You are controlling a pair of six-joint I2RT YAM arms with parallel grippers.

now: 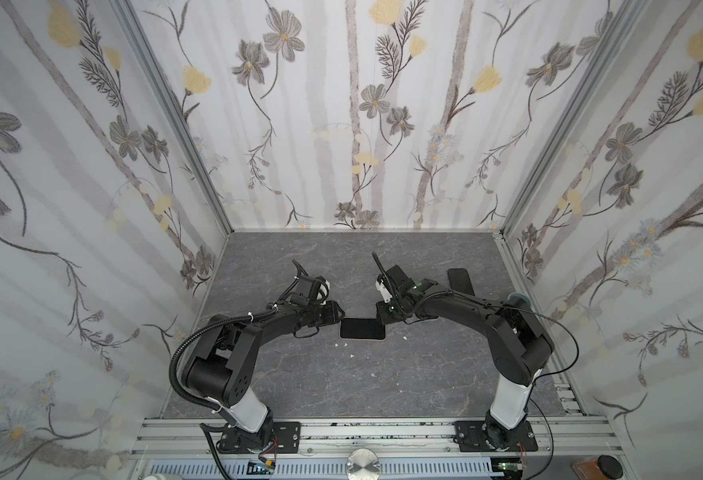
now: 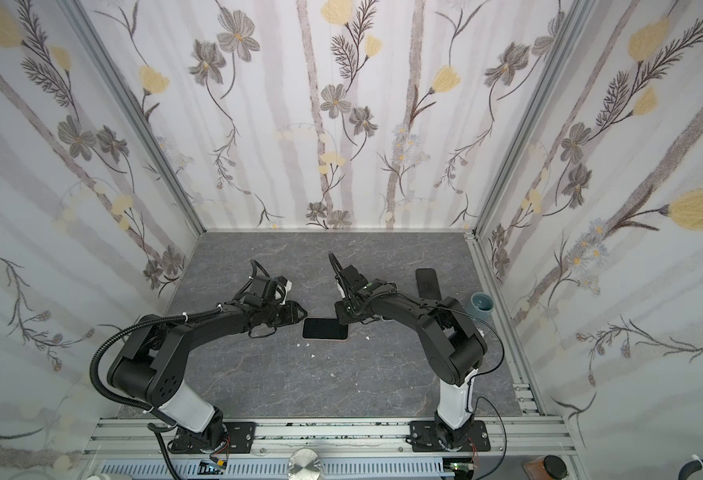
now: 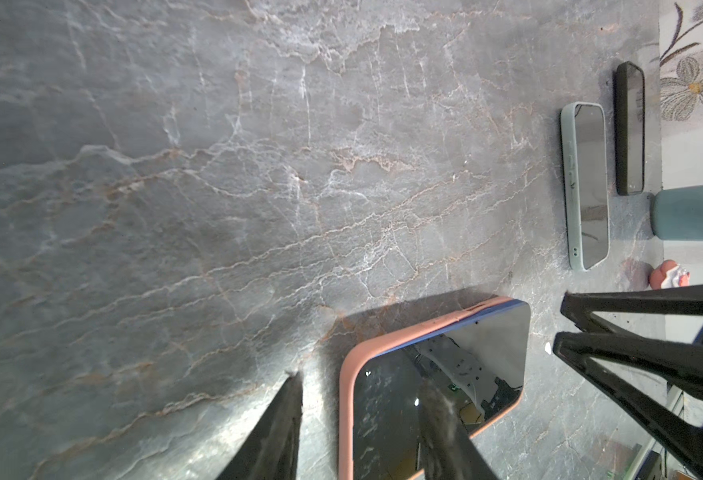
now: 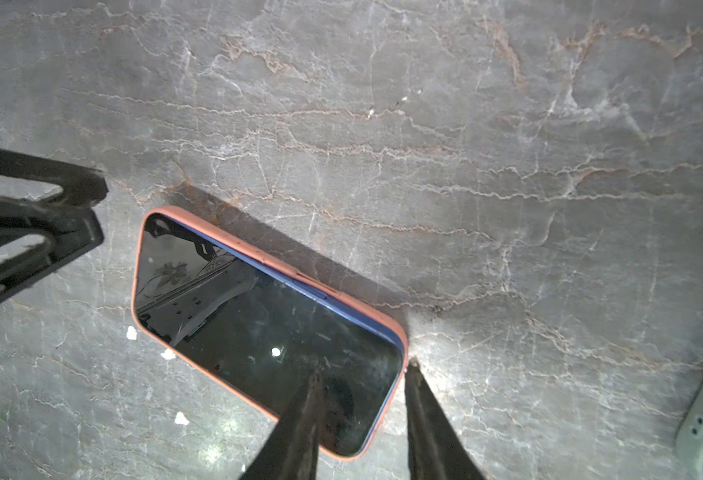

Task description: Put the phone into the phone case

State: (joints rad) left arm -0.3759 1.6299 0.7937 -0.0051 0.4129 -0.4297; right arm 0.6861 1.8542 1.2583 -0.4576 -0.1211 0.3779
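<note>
The phone (image 1: 362, 328) (image 2: 325, 329) lies screen up in the middle of the table, inside a salmon-pink phone case (image 3: 346, 399) (image 4: 258, 253). Along one long side the phone's blue edge (image 4: 308, 291) shows above the case rim. My left gripper (image 3: 361, 378) (image 1: 338, 316) stands open at the phone's left end, with one finger over the screen and one on the table outside the rim. My right gripper (image 4: 363, 368) (image 1: 383, 318) is open at the right end. One of its fingers is over the screen and the other touches the case's corner from outside.
A second phone in a pale green case (image 3: 584, 187) and a dark phone-shaped slab (image 1: 460, 280) (image 3: 630, 129) lie at the right. A blue-grey cup (image 2: 482, 302) (image 3: 694, 212) and a small pink figure (image 3: 669, 274) stand by the right wall. White crumbs (image 1: 345, 344) lie near the phone.
</note>
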